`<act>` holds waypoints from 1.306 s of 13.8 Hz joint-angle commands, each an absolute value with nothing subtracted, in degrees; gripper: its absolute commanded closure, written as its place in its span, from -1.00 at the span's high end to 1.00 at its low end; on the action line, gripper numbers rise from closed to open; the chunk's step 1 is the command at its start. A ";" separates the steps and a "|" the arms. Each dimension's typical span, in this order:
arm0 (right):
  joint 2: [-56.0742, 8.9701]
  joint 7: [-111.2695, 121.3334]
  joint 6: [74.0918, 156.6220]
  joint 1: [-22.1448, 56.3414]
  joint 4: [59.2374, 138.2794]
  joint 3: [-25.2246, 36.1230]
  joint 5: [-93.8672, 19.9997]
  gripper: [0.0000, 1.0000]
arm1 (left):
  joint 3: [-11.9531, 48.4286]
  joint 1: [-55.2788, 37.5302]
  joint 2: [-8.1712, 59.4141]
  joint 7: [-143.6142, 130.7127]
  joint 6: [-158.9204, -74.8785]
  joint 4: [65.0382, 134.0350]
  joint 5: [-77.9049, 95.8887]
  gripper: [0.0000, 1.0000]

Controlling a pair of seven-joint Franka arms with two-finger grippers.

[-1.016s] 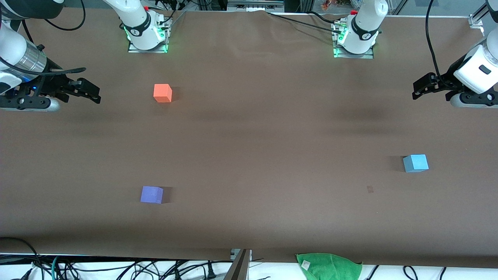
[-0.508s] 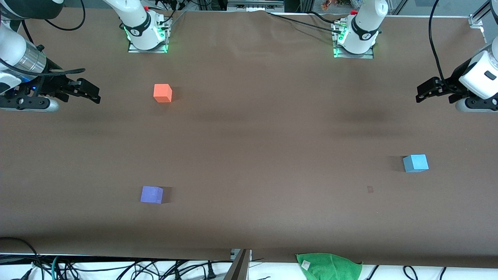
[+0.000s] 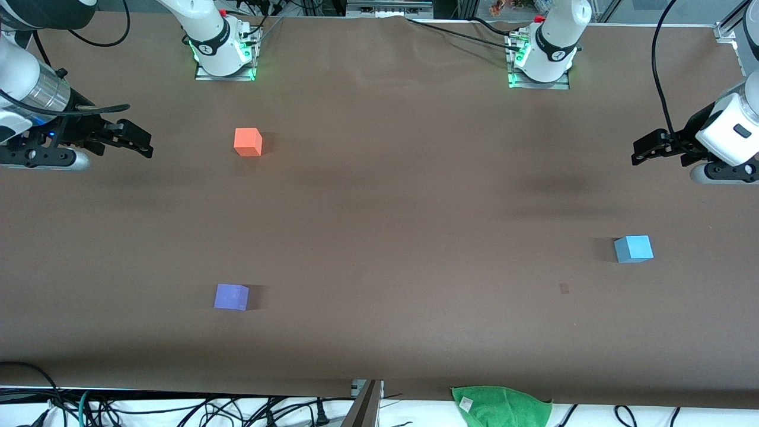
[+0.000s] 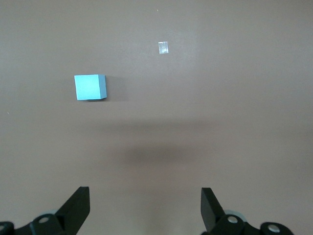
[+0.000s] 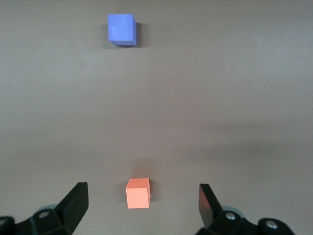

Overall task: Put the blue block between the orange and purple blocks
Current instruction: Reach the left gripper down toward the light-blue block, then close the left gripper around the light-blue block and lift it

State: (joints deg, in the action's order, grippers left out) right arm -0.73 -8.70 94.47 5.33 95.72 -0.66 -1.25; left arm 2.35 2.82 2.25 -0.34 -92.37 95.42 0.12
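Both end effectors, left (image 3: 640,148) and right (image 3: 139,142), hang spread wide (empty), blue block (image 3: 633,248) untouched.

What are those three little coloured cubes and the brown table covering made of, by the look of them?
The blue block, the orange block and the purple block look like painted wood or dense foam: flat even colour, no shine, crisp edges. Which of the two is not clear. The brown table cover seems to be matte paper or thin sheet, with faint creases near the arm bases.
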 commanded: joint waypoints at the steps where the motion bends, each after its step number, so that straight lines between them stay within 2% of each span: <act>1: -0.18 -9.23 94.04 4.83 96.06 -0.97 -1.23 1.00 | 2.37 3.42 5.35 0.09 -91.49 92.03 -0.09 1.00; 4: -0.18 -9.23 94.13 4.83 96.06 -0.97 -1.23 1.00 | 2.37 4.48 8.77 0.53 -92.02 88.78 -0.97 1.00; 6: -0.18 -9.23 94.13 4.83 96.06 -0.97 -1.23 1.00 | 2.29 6.49 13.77 0.53 -92.81 85.45 -1.32 1.00; 8: -0.18 -9.23 94.13 4.83 96.06 -0.97 -1.23 1.00 | 2.46 10.09 19.05 1.57 -98.05 83.59 -2.54 1.00; 15: -0.18 -9.23 94.13 4.83 96.06 -0.97 -1.23 1.00 | 2.37 17.05 35.31 15.37 -124.59 84.29 -3.08 1.00; 18: -0.18 -9.23 94.13 4.83 96.06 -0.97 -1.32 1.00 | 2.37 17.49 37.18 15.38 -124.89 86.47 -2.64 1.00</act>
